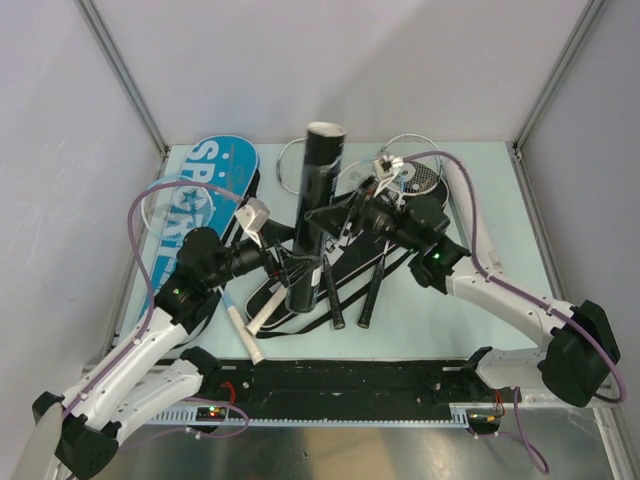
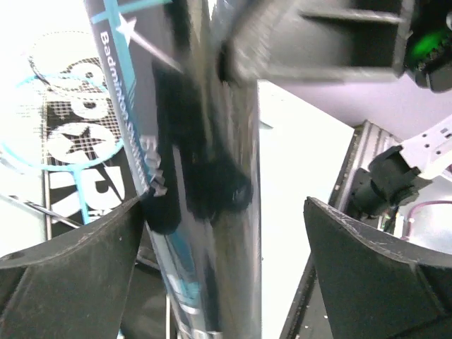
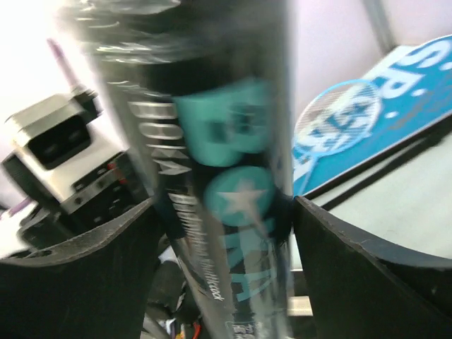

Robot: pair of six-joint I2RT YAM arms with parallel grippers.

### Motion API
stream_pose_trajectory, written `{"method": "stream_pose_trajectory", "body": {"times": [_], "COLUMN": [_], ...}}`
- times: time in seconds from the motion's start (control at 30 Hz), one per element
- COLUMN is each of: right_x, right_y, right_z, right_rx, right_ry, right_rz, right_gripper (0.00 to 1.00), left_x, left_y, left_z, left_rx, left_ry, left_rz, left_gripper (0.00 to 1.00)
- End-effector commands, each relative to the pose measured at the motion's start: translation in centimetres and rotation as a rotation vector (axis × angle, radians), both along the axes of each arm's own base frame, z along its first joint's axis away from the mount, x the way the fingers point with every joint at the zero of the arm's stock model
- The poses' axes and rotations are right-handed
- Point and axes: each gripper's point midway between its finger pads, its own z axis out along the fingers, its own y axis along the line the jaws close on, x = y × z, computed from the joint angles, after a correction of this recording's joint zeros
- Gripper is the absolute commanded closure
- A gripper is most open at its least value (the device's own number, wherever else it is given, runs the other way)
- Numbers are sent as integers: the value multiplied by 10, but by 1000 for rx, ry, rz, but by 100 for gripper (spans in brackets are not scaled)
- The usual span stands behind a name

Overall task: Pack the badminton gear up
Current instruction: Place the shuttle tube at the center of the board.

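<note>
- Top external view: the black shuttle tube (image 1: 318,200) is held upright in the air over the middle of the desk (image 1: 470,300), with its foot clear of the black racket bag (image 1: 348,262).
- Both arms reach in at mid-height from opposite sides. This is probably so that one can steady the tall, tippy tube while the other changes its hold.
- Left wrist view: the left pincer (image 2: 226,205) is spread around the tube. One finger (image 2: 70,275) touches it and the other stands apart, with bright desk showing in the gap, so it is not pinching.
- Right wrist view: the right pincer (image 3: 224,203) has a finger against each side of the tube and appears to be pinching it, though blur leaves some doubt.
- The tube's far end shows a pale rim. Whether shuttlecocks are inside cannot be told.
- The blue racket bag (image 1: 205,190) lies flat at the far left. Two black-handled rackets (image 1: 335,295) lie on top of the black bag, and a white-handled racket (image 1: 243,330) lies near left. None looks bagged.
- Keeping the tube upright likely keeps any contents in, and most of the packing seems left to do.
</note>
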Motion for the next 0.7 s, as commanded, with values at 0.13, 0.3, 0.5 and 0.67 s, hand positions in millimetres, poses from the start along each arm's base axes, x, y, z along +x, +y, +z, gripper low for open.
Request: {"method": "stream_pose_trajectory", "body": {"times": [0.13,0.3,0.5,0.67], "right_x": [60,76,81,85], "right_y": [-86,-138,-196,-246], "right_z": [-14,-54,-95,-141], "right_rx": [-99,-235,-396,-605], "right_ry": [167,272,435,598], "right_rz": [-223,-320,-418,-512], "right_gripper": [54,58,60,59], "left_x": [-9,-5,3,18], "left_y": [9,20,32,43], "left_z": [28,16,3,-12], "left_rx": [2,77,136,198], "left_ry": [-183,-194,-172,-107], "left_rz": [3,53,126,226], "left_gripper": [1,0,0,0]}}
